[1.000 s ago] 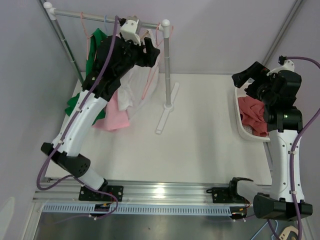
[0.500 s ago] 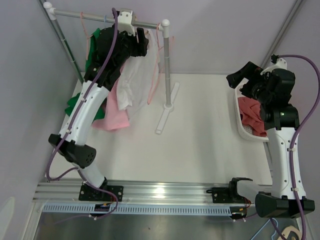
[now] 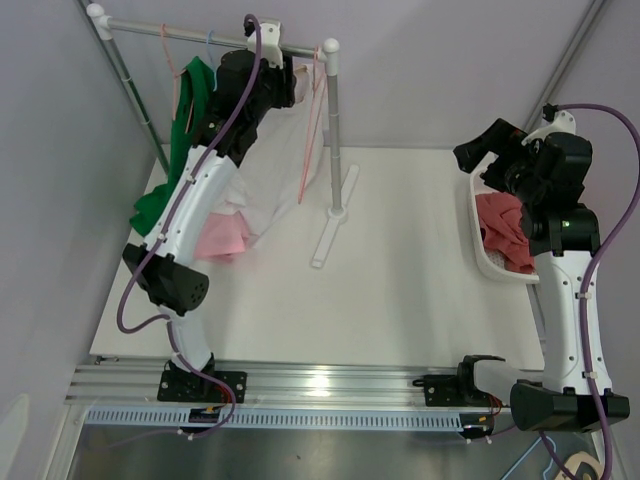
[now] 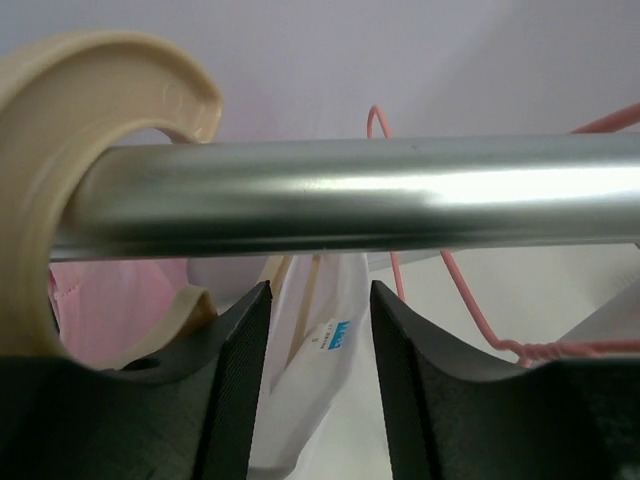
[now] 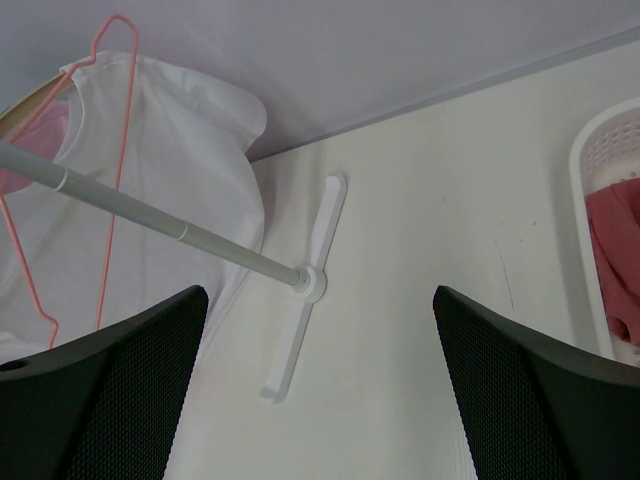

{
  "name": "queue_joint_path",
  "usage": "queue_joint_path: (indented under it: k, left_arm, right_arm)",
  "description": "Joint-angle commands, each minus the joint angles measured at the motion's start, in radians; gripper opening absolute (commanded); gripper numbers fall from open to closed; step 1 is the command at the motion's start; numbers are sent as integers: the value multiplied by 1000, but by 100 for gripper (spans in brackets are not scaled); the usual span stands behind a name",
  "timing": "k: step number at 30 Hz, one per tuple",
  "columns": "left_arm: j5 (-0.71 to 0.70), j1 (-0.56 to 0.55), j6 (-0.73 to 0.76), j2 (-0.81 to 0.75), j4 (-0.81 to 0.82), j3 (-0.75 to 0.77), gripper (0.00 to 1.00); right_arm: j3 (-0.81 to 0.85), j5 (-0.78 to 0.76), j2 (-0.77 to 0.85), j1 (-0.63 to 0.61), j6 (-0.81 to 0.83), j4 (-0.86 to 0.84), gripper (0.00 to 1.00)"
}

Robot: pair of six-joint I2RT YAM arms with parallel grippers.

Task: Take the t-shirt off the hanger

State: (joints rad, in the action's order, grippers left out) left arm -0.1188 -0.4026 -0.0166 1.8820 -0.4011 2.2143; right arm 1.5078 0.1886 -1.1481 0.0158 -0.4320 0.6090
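**Work surface and rack.** The white table [image 3: 420, 290] carries a clothes rack with a silver metal rail [image 4: 400, 195]. Both are where they were one second ago.

**Left arm.** This is the main change. Over the last second the arm has shifted sideways and slightly down and its wrist has stayed close to the rail. The left gripper [image 4: 318, 300] now sits just beneath the rail. Its fingers are parted with nothing between them.

**Right arm.** It has moved very little. The right gripper [image 5: 318, 295] hangs spread wide and empty near the white plastic laundry basket [image 3: 480, 255].

**Task item.** The white cotton t-shirt [image 3: 275, 160] hangs from the rail, now less covered by the arm. Its collar label shows beyond the gap of the left fingers in the wrist view. The shirt has not been removed.

**Hangers.** The beige curved hanger hook [image 4: 60, 120] wraps the rail just left of the gripper. A pink wire hanger [image 5: 115, 150] hangs beside the shirt.

**Assessment.** The move reads as an approach to the hook or collar. No grasp is established, so the removal step is judged not yet begun. Confusing the two hangers is the probable risk.
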Motion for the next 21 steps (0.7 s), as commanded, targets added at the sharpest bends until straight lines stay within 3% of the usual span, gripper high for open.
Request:
queue_joint_path:
  k: [1, 5, 12, 16, 21]
  left_arm:
    - [23, 11, 15, -47, 35, 4, 50]
    - [22, 11, 6, -144, 117, -145, 61]
    - [37, 11, 15, -138, 41, -93, 63]
    - [110, 11, -46, -210, 36, -166, 66]
    - [81, 11, -124, -345, 28, -284, 66]
  right_arm:
    - [40, 3, -4, -5, 12, -14, 100]
    - [35, 12, -9, -5, 6, -25, 99]
    - [25, 26, -7, -7, 9, -23, 99]
    - [9, 28, -4, -7, 4, -34, 99]
    - [-18, 46, -1, -8, -10, -48, 100]
